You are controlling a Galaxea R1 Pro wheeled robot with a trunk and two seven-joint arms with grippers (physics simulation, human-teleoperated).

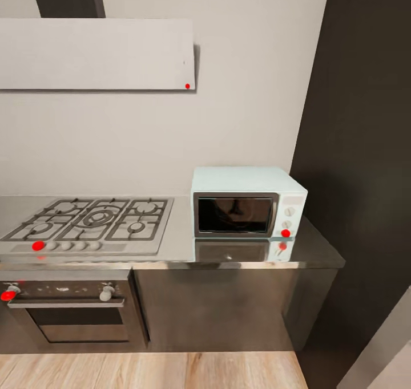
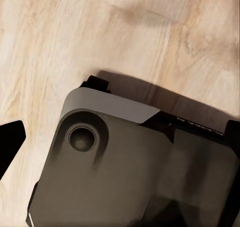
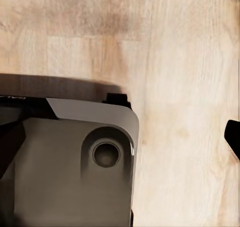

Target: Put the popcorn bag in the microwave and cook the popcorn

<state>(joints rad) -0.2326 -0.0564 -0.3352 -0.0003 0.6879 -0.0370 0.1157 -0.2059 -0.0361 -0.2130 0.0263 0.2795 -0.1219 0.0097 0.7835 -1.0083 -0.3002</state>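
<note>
Microwave (image 1: 246, 211), one, door shut, is seen at countertop (image 1: 181, 229) right end; one gas hob (image 1: 91, 222) is left of it, with bare countertop between. Gripper states cannot be told.

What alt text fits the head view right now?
A pale mint microwave, door shut, sits at the right end of a grey countertop, beside a gas hob. An oven is below the hob.

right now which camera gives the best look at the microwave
The head view. The microwave sits whole and facing the camera on the countertop, right of the gas hob, its dark door shut. Both wrist views point down at the wooden floor and the robot's grey base, so they add nothing on it.
</note>
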